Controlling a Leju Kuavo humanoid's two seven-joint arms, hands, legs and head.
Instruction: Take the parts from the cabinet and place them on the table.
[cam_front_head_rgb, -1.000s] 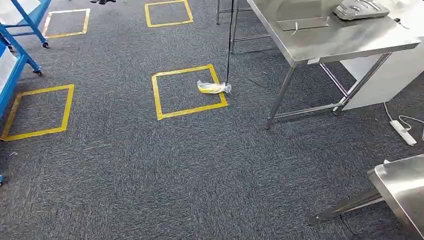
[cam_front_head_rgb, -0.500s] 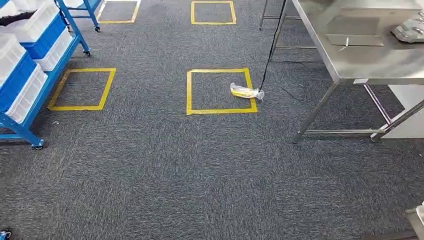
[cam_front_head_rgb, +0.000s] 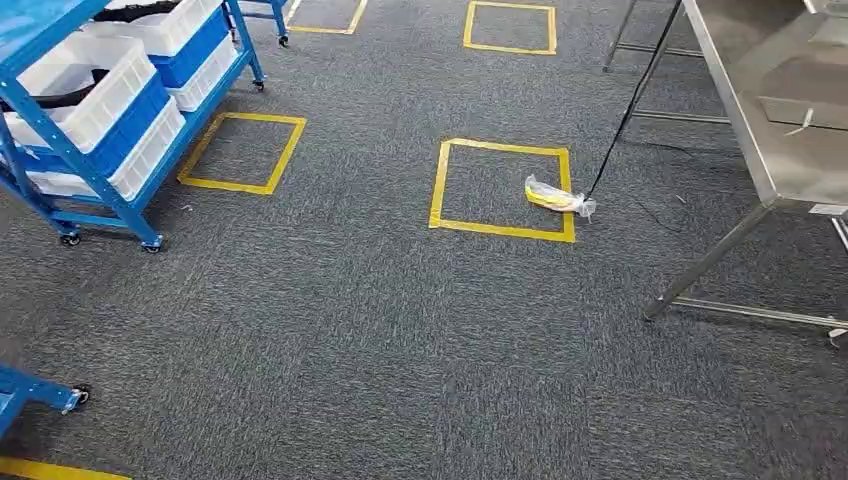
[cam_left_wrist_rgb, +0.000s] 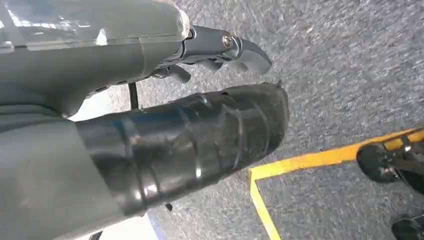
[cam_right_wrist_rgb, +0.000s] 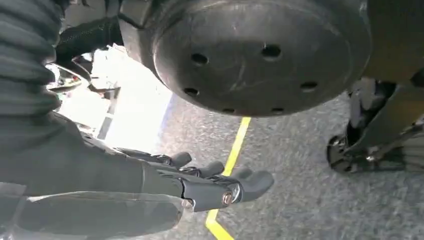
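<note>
Head view showed me the blue cabinet (cam_front_head_rgb: 110, 120) at far left, white bins (cam_front_head_rgb: 90, 95) on its shelves, and the steel tabletop (cam_front_head_rgb: 770, 110) at far right. My left hand (cam_left_wrist_rgb: 220, 52) and right hand (cam_right_wrist_rgb: 220, 182) hung empty, fingers loosely spread.

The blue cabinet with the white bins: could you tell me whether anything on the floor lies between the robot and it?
Nothing visible blocks the way: bare grey carpet leads to the blue cabinet. The plastic bag lies off to the right, near the steel table.
</note>
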